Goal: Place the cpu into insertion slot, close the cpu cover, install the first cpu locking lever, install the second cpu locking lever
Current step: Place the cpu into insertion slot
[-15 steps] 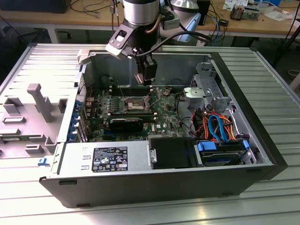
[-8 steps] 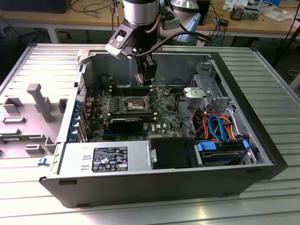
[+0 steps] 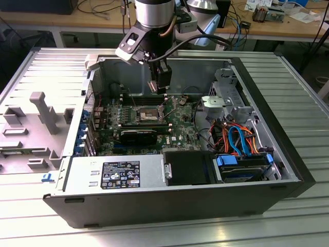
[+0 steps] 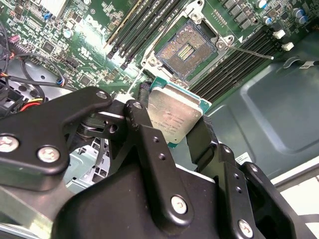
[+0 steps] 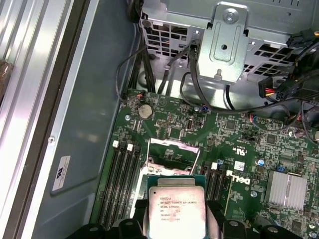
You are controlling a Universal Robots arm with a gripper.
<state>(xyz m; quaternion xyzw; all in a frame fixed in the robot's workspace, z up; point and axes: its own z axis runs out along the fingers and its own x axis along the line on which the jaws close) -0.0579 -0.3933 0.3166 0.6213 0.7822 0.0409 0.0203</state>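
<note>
Half sunk into the open computer case (image 3: pixel 154 200), hovering over the green motherboard (image 3: pixel 180 131). Pinching the cpu (image 4: pixel 172 112) by two opposite edges with the gripper (image 4: pixel 174 117), clamped firm, chip held flat and clear of the board. Looking past it at the insertion slot (image 4: pixel 184 50): bare, contacts exposed, lying below and just beyond the chip's far edge, not yet squarely underneath. Showing the cpu cover (image 5: pixel 173 143) tipped up, open, in the first wrist view. Lined up roughly parallel with that frame, by the look of it.
</note>
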